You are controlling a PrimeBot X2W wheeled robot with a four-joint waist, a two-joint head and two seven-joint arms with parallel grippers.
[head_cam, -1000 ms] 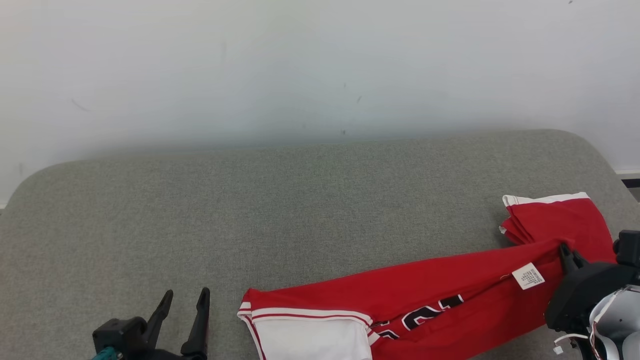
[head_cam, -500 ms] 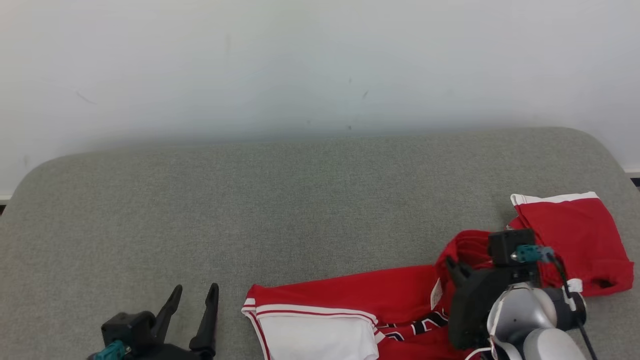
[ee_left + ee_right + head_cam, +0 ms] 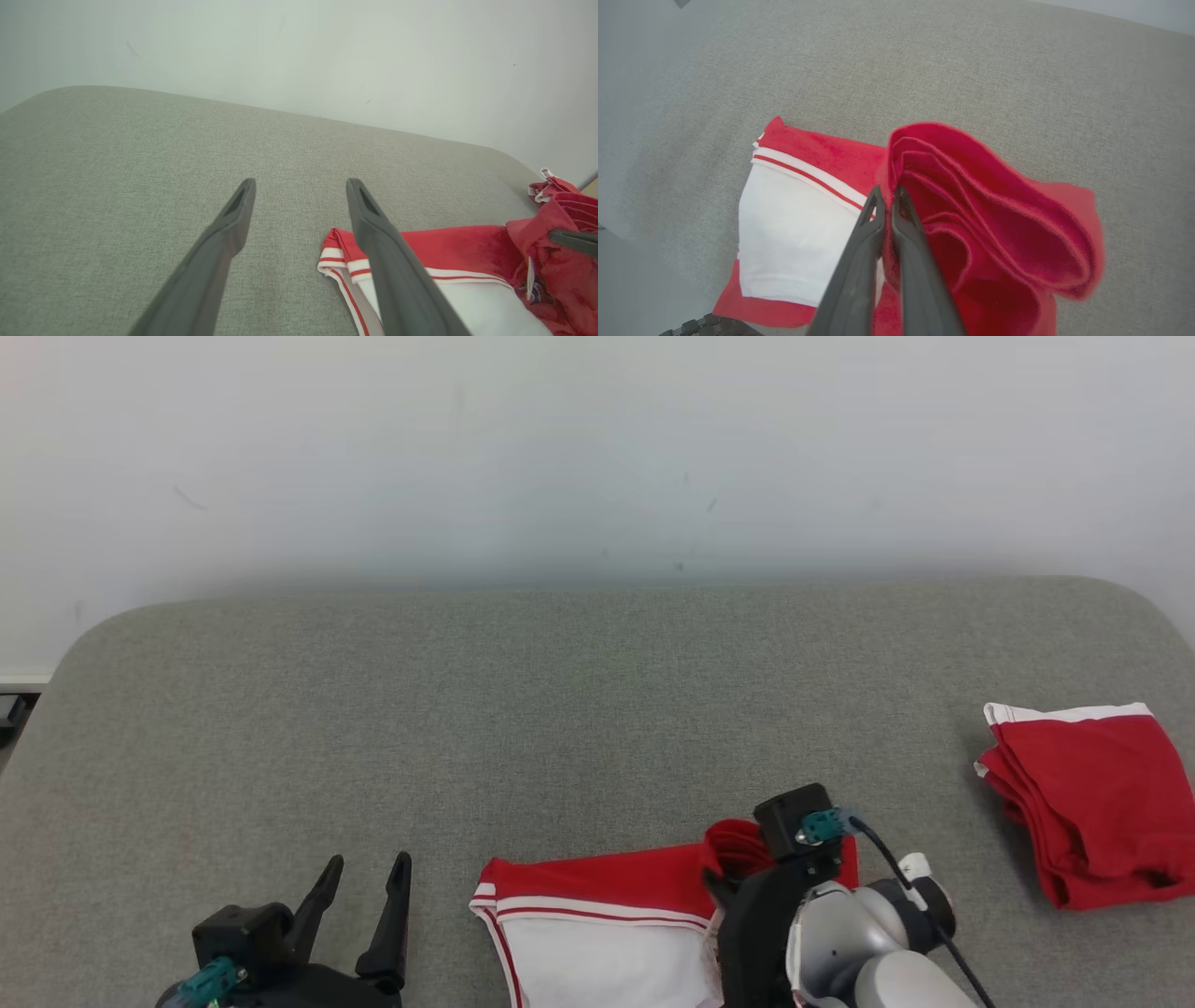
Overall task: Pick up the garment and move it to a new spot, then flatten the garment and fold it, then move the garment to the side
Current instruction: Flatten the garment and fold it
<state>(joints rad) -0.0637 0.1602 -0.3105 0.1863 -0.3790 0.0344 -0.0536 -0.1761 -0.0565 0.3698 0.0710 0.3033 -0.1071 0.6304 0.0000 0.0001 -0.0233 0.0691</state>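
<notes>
Near the front, garment (image 3: 607,889) lies crosswise.

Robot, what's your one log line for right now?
right gripper: shut on red garment | left gripper: open, empty | step: folding

Soft, diffuse light is washing evenly over the grey-green woven surface (image 3: 560,709) — a dim shadow band is lying below the plain white wall (image 3: 597,448). In the right wrist view the bunched red cloth (image 3: 994,224) is looking soft-edged.
</notes>
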